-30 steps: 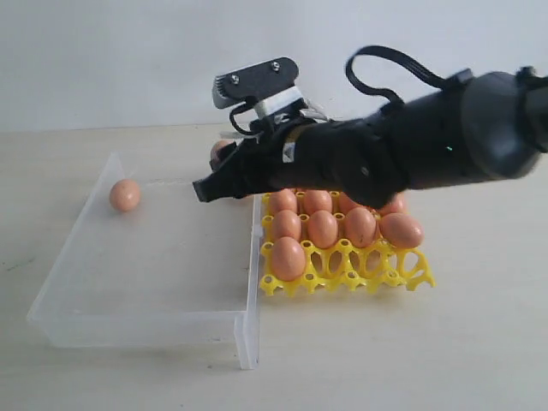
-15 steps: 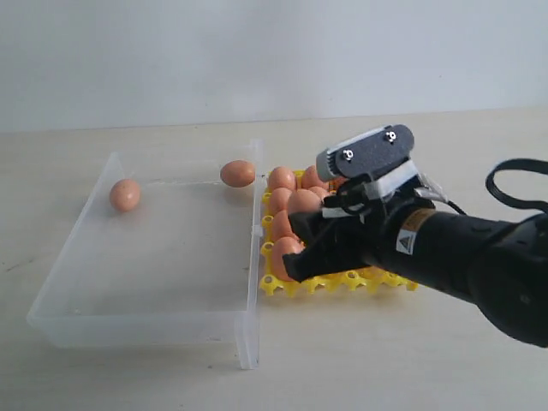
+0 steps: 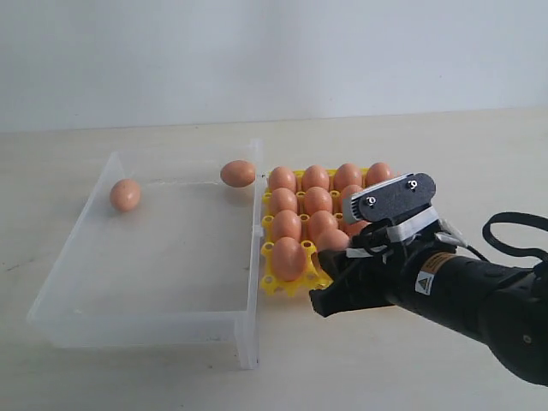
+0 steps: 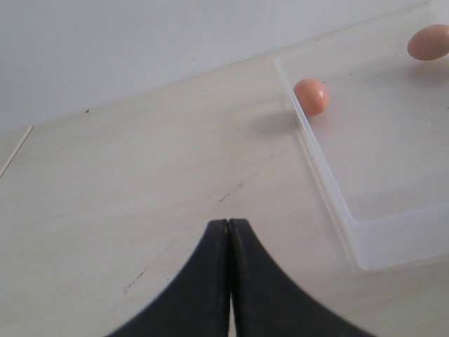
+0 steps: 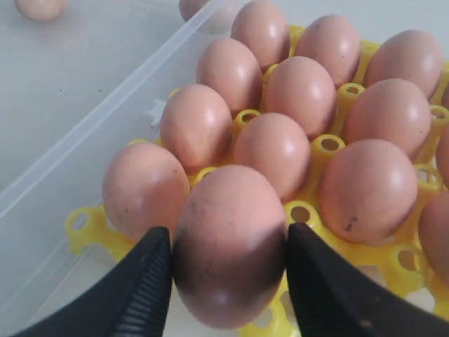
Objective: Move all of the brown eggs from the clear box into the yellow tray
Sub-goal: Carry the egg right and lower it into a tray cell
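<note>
My right gripper (image 3: 328, 272) has slid from over the middle of the tray (image 3: 274, 283) toward its near edge since 0.5 s ago, so the 2 back rows it covered then now show full of eggs (image 3: 315, 177). 1 s ago it was reaching across to the far corner of the box (image 3: 247, 330). It is clamped on 1 egg (image 3: 332, 239); in the right wrist view the black fingers (image 5: 144, 281) press both sides of that egg (image 5: 228, 242), which hangs over the front row. I cannot tell whether it touches a cup.

2 eggs lie in the box where they lay before, 1 by the far left wall (image 3: 125, 194) and 1 in the far corner next to the tray (image 3: 238, 173). The front-left tray egg (image 3: 288, 257) sits just beside my held one, crowding it. My own arm hides the tray's right cups.

My left gripper (image 4: 229, 228) is pinched closed on nothing, over bare table (image 4: 140, 175) outside the box.
</note>
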`<state>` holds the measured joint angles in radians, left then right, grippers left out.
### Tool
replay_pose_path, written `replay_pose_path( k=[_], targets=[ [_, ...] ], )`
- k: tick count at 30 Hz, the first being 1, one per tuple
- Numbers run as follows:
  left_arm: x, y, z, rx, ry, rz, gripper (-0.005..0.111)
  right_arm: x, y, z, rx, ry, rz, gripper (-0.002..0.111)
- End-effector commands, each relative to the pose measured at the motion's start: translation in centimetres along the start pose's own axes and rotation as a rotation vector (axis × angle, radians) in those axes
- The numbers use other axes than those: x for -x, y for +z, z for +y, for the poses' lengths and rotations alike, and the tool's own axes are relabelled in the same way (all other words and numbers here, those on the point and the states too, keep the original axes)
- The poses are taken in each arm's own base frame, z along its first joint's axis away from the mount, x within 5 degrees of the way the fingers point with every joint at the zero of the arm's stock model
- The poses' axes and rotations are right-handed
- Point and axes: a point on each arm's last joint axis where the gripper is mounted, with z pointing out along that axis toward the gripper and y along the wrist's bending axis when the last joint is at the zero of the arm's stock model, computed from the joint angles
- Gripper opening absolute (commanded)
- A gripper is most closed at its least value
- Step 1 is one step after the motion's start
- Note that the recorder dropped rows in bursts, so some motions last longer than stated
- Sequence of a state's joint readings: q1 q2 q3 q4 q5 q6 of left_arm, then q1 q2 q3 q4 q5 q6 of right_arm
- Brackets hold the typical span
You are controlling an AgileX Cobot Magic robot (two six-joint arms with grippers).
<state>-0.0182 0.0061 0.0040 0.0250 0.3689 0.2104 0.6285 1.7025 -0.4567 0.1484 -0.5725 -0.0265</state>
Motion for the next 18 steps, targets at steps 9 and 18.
replay_pose_path(
  k=[9, 18],
  targets=[
    [0.2, -0.1, 0.0, 0.002, -0.006, -0.018, 0.000, 0.4, 1.7, 0.1, 0.008, 0.013, -0.027, 0.000],
    [0.2, -0.1, 0.0, 0.002, -0.006, -0.018, 0.000, 0.0, 2.2, 0.1, 0.005, 0.017, 0.004, 0.006]
  ],
)
